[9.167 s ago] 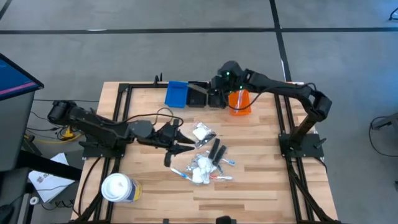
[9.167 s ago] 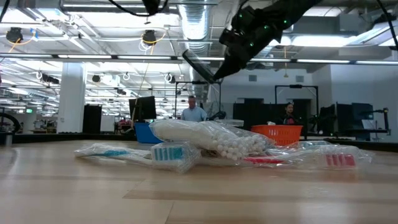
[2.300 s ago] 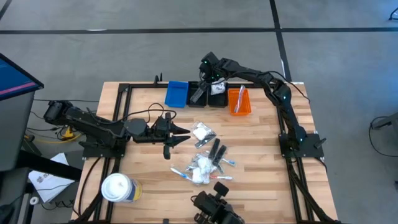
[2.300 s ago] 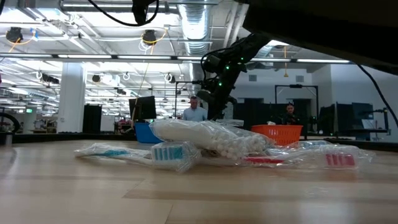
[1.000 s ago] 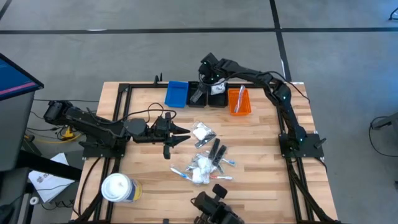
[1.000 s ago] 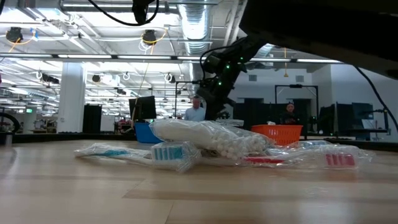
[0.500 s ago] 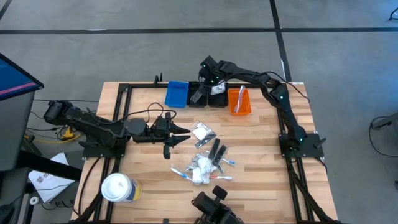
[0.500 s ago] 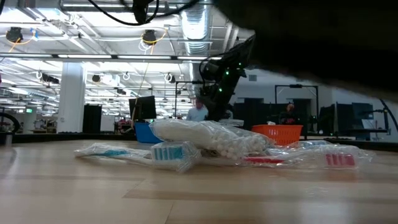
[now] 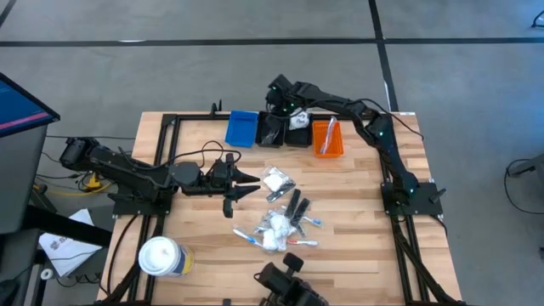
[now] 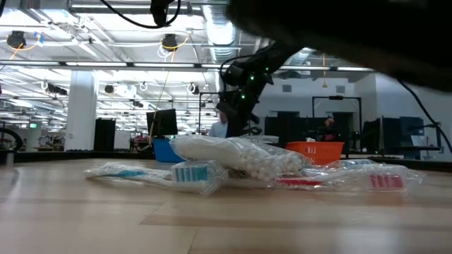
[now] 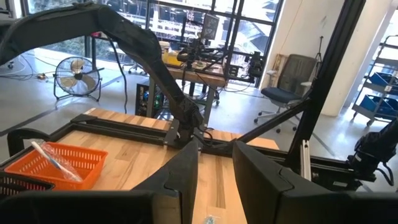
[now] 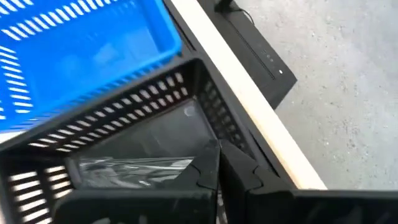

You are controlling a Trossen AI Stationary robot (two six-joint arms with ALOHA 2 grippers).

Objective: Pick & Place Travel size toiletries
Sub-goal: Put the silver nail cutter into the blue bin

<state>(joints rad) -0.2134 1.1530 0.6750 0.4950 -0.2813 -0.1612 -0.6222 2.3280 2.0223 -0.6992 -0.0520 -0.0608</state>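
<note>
We see the right gripper (image 12: pixel 219 163) with its fingers closed on a clear sachet, poised over the black bin (image 9: pixel 274 132), where the sachet (image 12: pixel 134 167) hangs inside; the blue bin (image 9: pixel 241 128) sits just beside it and the orange bin (image 9: pixel 326 138) on the other side. The left gripper (image 9: pixel 248 186), partly parted and holding nothing, rests near the pile of toiletries (image 9: pixel 278 223) mid-table.

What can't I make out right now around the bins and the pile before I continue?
- Black bin contents: high view, right gripper and its arm cover it; right wrist view shows only part of a clear sachet.
- Blue bin floor: low view, the pile of toiletries blocks it.
- Dark object at the table's near edge: cut off by the frame.
</note>
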